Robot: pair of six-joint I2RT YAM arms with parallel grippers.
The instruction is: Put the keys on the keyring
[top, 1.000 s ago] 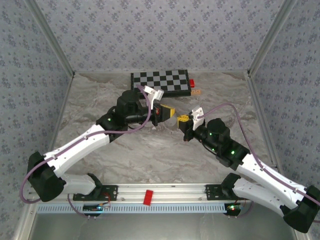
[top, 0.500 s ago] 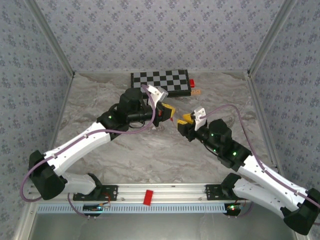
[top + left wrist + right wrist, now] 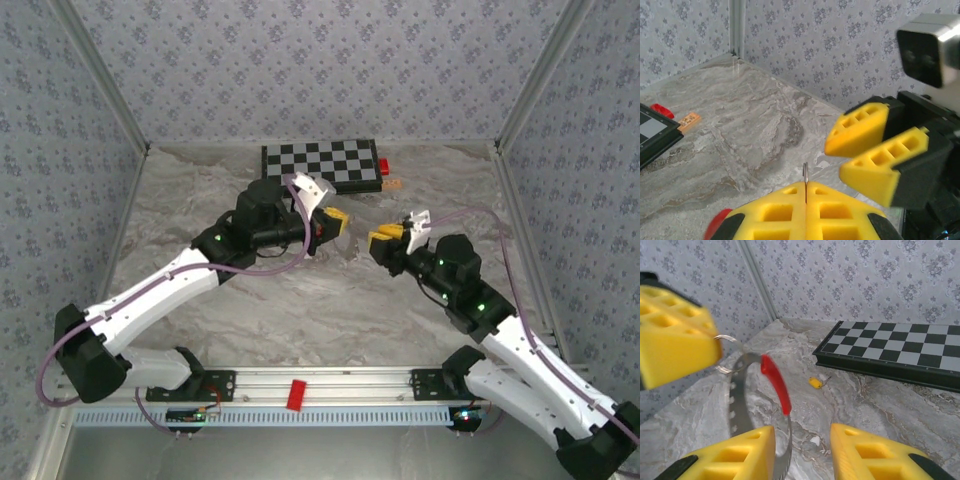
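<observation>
We see the left end effector [image 3: 806, 186] pinching the keyring [image 3: 776, 382]; the right end effector [image 3: 802, 434], close by, has jaws parted, empty.

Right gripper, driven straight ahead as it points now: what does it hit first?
Likely the keyring, clamped in the left gripper; its rim lies beside one finger of the right gripper. Depth is unclear.

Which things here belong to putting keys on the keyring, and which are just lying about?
For the job: keyring, pinched by the left gripper; small yellow key lying on the table; right gripper, open.
Lying about: chessboard; red piece beside it.
</observation>
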